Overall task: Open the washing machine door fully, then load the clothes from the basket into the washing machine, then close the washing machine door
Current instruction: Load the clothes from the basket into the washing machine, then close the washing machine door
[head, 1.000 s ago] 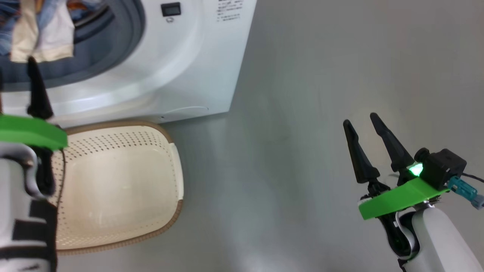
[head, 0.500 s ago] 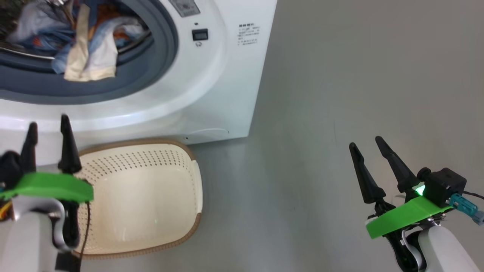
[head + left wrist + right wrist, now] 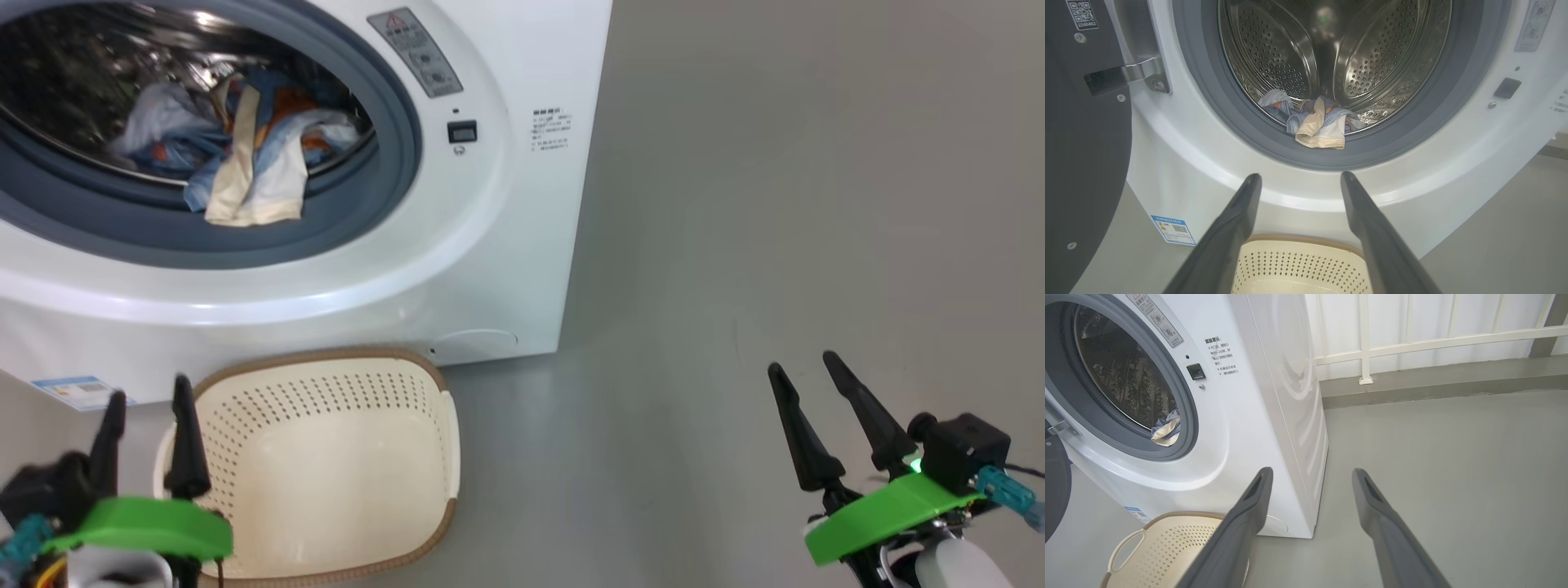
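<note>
1. The washing machine door (image 3: 1086,143) stands swung open at far left; the QR sticker (image 3: 1081,14) on its inner face has digits too small to read
2. The left tool (image 3: 149,390), fingers apart and holding nothing, has drawn back from the gasket to the basket's left rim
3. The basket (image 3: 326,408) sits on the floor against the washing machine (image 3: 490,245), beside an unreadable blue label (image 3: 77,390)
4. The clothes (image 3: 245,171) lie in the drum, with more drum in view since the head camera tilted up
5. The right tool (image 3: 802,363), fingers apart, still hovers over floor
</note>
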Robot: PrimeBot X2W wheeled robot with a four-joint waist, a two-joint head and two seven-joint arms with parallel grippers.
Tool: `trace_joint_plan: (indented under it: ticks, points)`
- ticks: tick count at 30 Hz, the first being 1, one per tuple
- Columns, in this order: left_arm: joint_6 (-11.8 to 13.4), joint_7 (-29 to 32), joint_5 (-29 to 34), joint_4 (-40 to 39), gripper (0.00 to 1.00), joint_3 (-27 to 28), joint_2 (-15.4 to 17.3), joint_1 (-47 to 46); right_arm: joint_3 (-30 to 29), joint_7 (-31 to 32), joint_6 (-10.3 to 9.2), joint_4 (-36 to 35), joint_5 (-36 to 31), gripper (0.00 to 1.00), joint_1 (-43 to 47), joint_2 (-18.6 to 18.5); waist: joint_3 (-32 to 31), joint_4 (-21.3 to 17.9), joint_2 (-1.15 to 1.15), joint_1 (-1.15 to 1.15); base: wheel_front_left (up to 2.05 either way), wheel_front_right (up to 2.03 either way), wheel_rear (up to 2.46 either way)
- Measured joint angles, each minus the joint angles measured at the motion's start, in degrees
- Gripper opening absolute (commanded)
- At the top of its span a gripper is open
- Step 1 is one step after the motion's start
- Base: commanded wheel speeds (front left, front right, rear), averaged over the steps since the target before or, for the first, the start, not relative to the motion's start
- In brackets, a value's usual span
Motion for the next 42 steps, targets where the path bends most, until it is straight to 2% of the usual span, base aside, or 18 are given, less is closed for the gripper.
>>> trace_joint_plan:
  ticks: [20,42]
  points:
    - [0.00,0.04,0.80,-6.50,1.00,-1.01,-0.91,12.95,-2.83,0.00,0.00,-0.02,-0.01,1.00,7.37,-0.23,-7.79,2.14,0.00,0.00,0.00,0.00,0.00]
    - [0.00,0.04,0.80,-7.55,1.00,-0.92,-1.20,13.50,-3.35,-0.01,0.00,-0.36,-0.09,1.00,7.64,-0.10,-7.68,2.03,0.00,0.00,0.00,0.00,0.00]
